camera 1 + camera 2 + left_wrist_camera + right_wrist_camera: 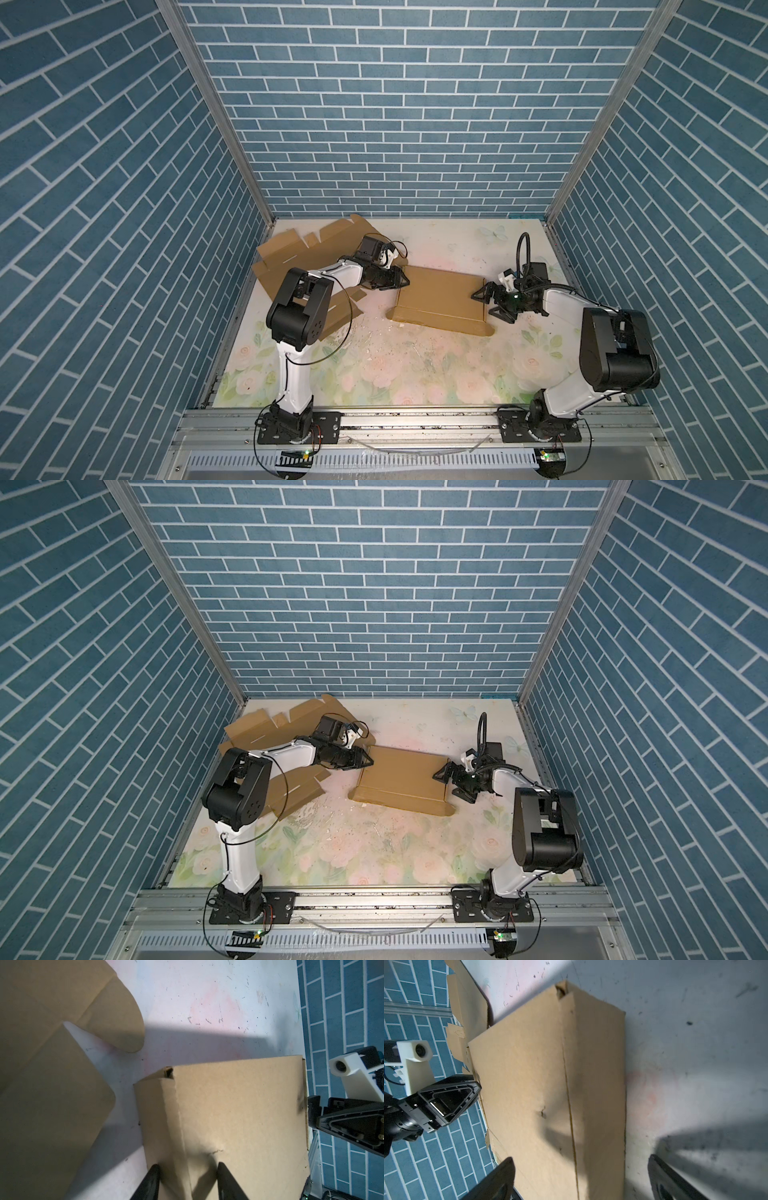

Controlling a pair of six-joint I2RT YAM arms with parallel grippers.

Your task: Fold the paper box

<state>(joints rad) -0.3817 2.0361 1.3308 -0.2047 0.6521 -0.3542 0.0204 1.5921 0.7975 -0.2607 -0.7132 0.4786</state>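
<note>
The paper box (440, 299) (403, 783) is brown cardboard, lying folded and closed near the middle of the table in both top views. My left gripper (405, 281) (370, 762) is at the box's left end. In the left wrist view its fingertips (154, 1176) straddle a corner edge of the box (239, 1115), one against the side wall and one on the top face. My right gripper (484, 303) (444, 783) stands wide open at the box's right end. In the right wrist view, one finger (500, 1178) is over the box top (529, 1074) and the other over the bare table.
Flat, unfolded cardboard sheets (299, 253) (266, 729) lie at the back left, partly under the left arm, with another piece (336, 311) nearer the front. Blue brick walls (395, 124) close in three sides. White crumbs dot the floral table cover (395, 365).
</note>
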